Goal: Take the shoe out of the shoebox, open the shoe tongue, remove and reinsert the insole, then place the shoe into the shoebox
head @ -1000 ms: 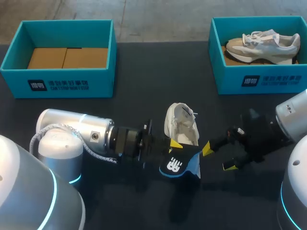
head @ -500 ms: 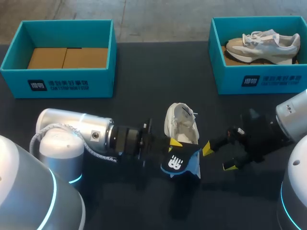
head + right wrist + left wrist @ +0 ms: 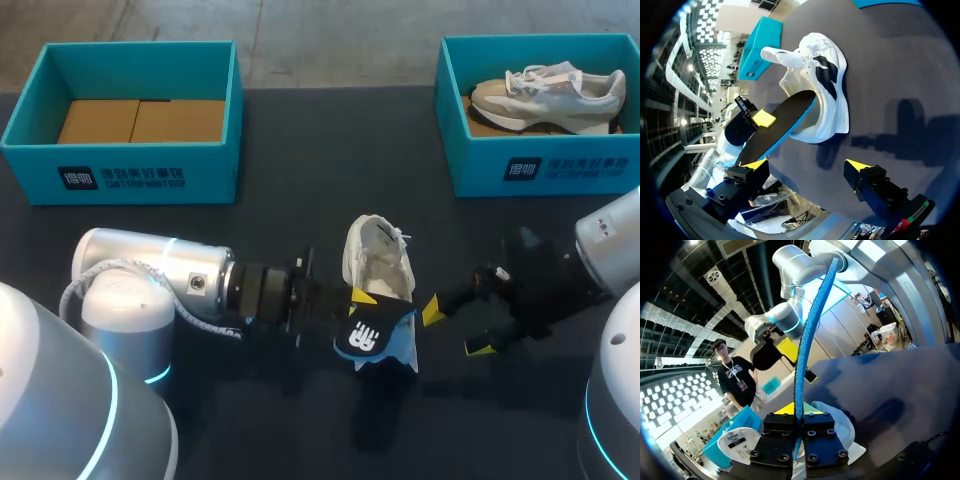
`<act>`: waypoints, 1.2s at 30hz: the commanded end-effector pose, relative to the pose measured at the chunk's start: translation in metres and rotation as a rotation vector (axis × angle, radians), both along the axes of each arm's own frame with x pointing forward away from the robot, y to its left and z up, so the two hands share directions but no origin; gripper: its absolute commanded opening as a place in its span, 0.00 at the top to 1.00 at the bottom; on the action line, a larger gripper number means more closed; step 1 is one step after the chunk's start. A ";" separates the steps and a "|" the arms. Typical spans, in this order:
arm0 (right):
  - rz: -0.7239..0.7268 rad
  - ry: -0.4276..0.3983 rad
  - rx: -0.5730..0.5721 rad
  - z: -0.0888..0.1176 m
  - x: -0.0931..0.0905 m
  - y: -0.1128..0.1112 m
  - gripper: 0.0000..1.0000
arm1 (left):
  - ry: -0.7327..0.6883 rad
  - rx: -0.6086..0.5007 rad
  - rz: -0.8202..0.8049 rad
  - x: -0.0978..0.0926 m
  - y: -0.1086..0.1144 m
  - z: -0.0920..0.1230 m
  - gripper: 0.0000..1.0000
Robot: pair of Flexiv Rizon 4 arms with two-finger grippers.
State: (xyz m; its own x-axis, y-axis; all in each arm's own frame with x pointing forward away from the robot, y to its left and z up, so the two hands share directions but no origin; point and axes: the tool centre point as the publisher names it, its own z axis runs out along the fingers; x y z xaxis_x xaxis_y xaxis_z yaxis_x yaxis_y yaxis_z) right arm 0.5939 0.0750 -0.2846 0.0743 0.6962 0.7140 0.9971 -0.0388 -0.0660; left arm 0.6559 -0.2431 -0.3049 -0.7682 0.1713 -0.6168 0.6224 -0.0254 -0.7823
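- Left claw clenched on insole, pinched by long side near middle, held on edge; one end at opening of shoe, inside or not unclear
- Shoe standing on bench, well apart from empty shoebox; tongue pulled out
- Right claw released, empty, just beside shoe
- Insole judged thin, light, floppy foam, bowing along length: pinch near middle, feed one end first
- Shoe judged light, soft upper, stiffer sole: steady at heel collar
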 end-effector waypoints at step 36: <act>-0.002 0.000 -0.005 0.000 -0.001 0.001 0.00 | 0.001 0.015 0.050 -0.003 -0.010 -0.006 1.00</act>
State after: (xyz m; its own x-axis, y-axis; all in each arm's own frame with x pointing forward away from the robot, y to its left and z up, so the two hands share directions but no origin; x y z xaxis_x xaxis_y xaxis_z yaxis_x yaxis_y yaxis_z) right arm 0.5938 0.0749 -0.2845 0.0743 0.6963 0.7139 0.9971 -0.0388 -0.0659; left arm 0.6567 -0.2541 -0.3111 -0.7759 0.1477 -0.6133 0.6212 0.0093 -0.7836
